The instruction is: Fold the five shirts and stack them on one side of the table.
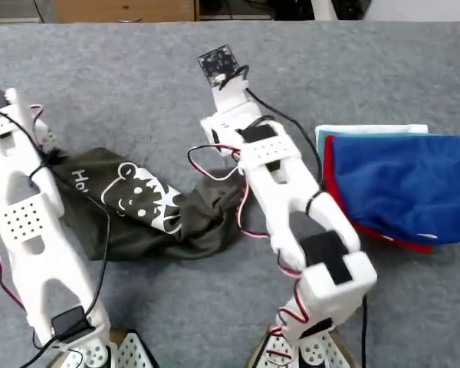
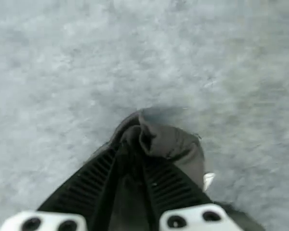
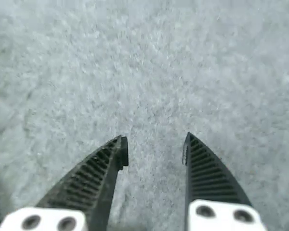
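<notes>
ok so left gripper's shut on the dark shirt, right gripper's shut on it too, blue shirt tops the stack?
Not quite: the right gripper is open over bare grey table, per the right wrist view. The left gripper is shut on the dark shirt and the blue shirt tops the stack.

left claw [image 2: 135,138] clamped on dark shirt [image 2: 179,145] | right claw [image 3: 154,145] spread apart

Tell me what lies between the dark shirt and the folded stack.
The right arm stretches over the table between the dark shirt and the folded stack, with the shirt's bunched end beside it. The right pincer is open above bare table. The left pincer is shut on a bunch of that shirt.
</notes>
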`<state>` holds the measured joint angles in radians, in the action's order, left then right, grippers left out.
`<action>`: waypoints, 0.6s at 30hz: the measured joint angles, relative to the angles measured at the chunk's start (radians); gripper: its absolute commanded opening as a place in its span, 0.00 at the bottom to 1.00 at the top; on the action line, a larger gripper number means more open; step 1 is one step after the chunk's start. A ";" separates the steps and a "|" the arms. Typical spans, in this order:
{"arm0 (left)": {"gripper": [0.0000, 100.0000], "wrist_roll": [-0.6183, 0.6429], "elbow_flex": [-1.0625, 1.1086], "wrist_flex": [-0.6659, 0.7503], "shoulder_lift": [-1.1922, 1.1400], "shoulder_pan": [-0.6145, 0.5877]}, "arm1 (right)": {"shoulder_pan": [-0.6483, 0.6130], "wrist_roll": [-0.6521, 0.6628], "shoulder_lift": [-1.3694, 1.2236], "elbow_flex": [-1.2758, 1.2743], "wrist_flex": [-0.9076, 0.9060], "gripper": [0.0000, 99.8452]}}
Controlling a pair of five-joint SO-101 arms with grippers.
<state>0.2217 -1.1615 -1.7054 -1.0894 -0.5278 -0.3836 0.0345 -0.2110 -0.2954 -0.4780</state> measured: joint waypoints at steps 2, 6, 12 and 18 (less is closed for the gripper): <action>0.02 -0.008 -0.041 -0.031 -0.002 -0.031 | 0.002 0.000 -0.035 0.018 0.000 0.20; 0.02 -0.069 -0.049 -0.041 0.098 -0.064 | 0.002 0.000 -0.094 0.086 -0.021 0.20; 0.02 -0.146 0.141 -0.043 0.453 -0.071 | 0.006 0.000 -0.157 0.184 -0.087 0.20; 0.02 -0.261 0.543 -0.043 0.856 -0.120 | 0.037 0.000 -0.181 0.292 -0.172 0.20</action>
<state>-0.0391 -0.6183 -1.7484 -0.2332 -0.6475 -0.3468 0.0345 -0.3920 -0.0038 -0.6498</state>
